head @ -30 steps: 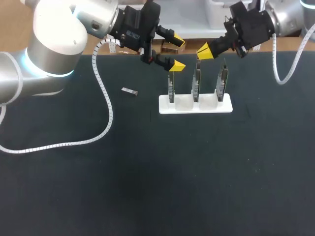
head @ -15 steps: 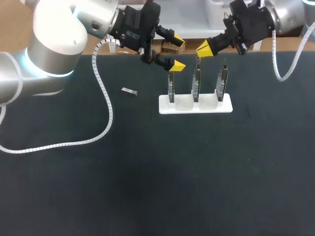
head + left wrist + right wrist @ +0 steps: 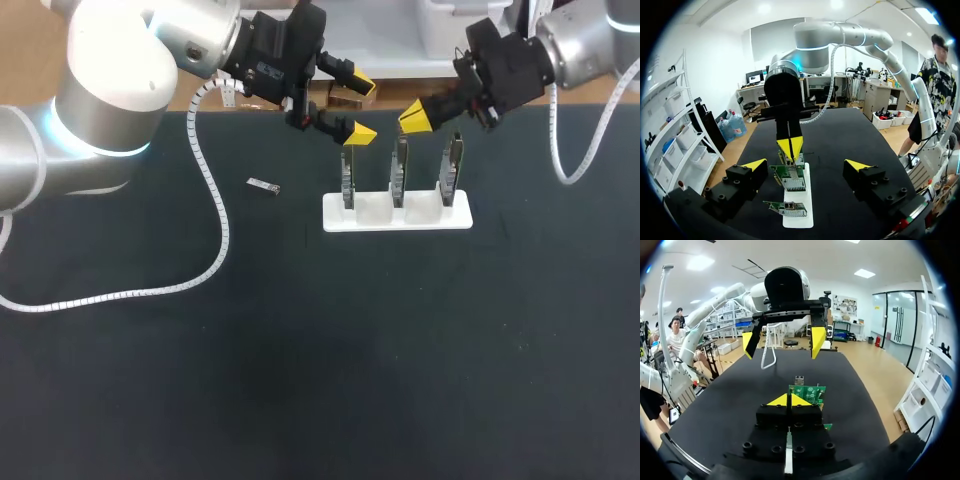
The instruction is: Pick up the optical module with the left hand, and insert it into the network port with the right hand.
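Pickup pending: small silver optical module (image 3: 263, 185) lies left of white rack (image 3: 372, 212); wide-spread empty left gripper (image 3: 360, 107) must descend there; right gripper (image 3: 413, 115) closed, empty.

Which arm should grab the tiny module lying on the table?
Left. The left gripper is open and hangs nearer the optical module; the right gripper is shut, farther off by the circuit boards.
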